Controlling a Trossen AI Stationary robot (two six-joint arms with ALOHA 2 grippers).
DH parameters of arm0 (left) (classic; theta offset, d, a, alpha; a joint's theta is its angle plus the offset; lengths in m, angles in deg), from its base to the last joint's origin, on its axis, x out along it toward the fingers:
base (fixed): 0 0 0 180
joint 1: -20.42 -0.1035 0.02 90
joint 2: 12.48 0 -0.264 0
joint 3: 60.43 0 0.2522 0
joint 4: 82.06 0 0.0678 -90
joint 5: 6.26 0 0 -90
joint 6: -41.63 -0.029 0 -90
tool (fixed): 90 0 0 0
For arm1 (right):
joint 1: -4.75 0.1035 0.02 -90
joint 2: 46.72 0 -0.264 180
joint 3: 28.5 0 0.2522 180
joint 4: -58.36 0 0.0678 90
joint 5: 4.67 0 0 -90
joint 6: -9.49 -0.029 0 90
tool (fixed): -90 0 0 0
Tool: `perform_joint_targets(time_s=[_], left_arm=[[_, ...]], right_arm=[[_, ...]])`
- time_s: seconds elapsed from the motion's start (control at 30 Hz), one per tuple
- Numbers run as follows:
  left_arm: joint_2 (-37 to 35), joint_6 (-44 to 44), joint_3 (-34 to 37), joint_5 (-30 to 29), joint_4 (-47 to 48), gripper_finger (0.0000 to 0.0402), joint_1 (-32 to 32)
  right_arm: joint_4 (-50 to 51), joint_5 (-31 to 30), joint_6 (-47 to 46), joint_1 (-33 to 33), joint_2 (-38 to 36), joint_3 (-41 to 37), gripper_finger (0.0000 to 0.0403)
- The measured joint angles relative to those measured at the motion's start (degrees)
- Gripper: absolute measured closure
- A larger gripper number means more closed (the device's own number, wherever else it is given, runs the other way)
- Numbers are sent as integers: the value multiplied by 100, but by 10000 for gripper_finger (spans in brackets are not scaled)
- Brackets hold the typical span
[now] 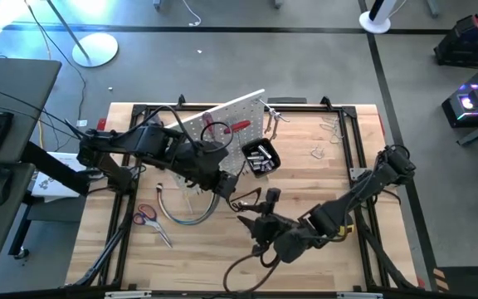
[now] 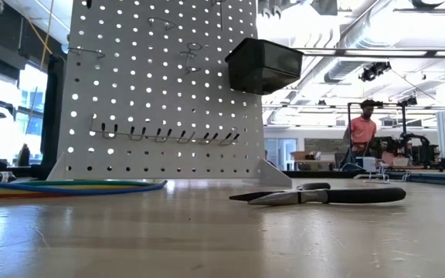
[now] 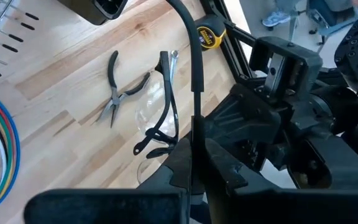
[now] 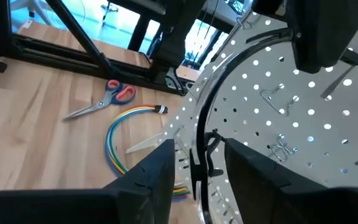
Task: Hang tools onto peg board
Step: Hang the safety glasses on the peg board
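Pliers lie flat on worktop before peg board; steel, stiff, probably heavyish, slick jaws, so grasp mid rubber handles. Right pincer above, partly open; left pincer pressed together.

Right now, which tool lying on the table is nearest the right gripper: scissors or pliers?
The black-handled pliers. They lie close by the right gripper, while the red-handled scissors lie far across the table, beside the cables.
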Motion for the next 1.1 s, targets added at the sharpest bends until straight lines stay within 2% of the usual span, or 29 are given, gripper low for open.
perform_joint_targets(time_s=[0.27,0.43,0.53,0.63,0.87,1.0,1.1], left_arm=[[0,-2,-1,10,-22,390,0],[0,35,-1,45,-62,389,0],[0,34,0,45,-59,389,0],[0,4,-1,46,-58,389,0],[0,-52,1,38,-57,388,-1],[0,-96,1,26,-61,387,-2],[0,-17,1,-4,-61,378,0]], right_arm=[[61,-7,-122,-109,0,0,270],[74,424,-153,-278,0,-2,270],[56,393,-153,-286,0,0,273],[51,314,-153,-260,0,0,291],[39,311,-148,-161,0,0,374],[-38,314,-186,-144,0,0,378],[-99,314,-283,-140,0,-2,367]])
